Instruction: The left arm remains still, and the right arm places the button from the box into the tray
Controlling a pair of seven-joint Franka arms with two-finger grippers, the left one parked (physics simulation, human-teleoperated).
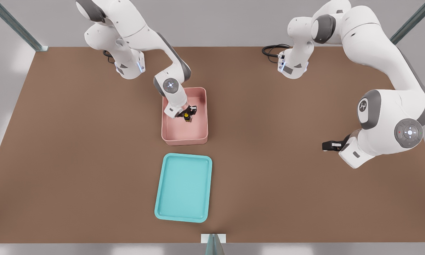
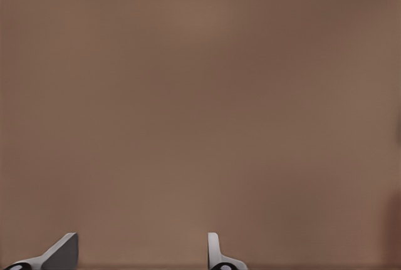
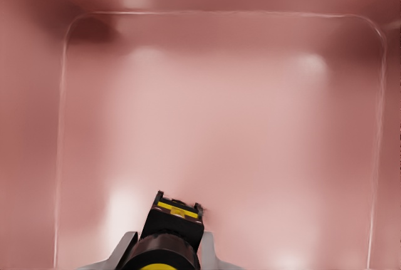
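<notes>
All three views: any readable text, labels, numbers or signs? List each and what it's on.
No readable words or numbers in any view.
Parked arm's grey joint cap: small white emblem, a symbol, not text.
Box, tray, button and gripper, which is inside the box at the button: unmarked.

We see the right arm's gripper [image 1: 187, 115] lowered inside the box [image 1: 202, 106], its wrist hiding the box's ten o'clock corner in the front view. The wrist view cuts off the button [image 3: 170, 240] and both fingers [image 3: 125, 250] at its edge, so we see little of the grip. The tray [image 1: 163, 198] shows whole.
</notes>
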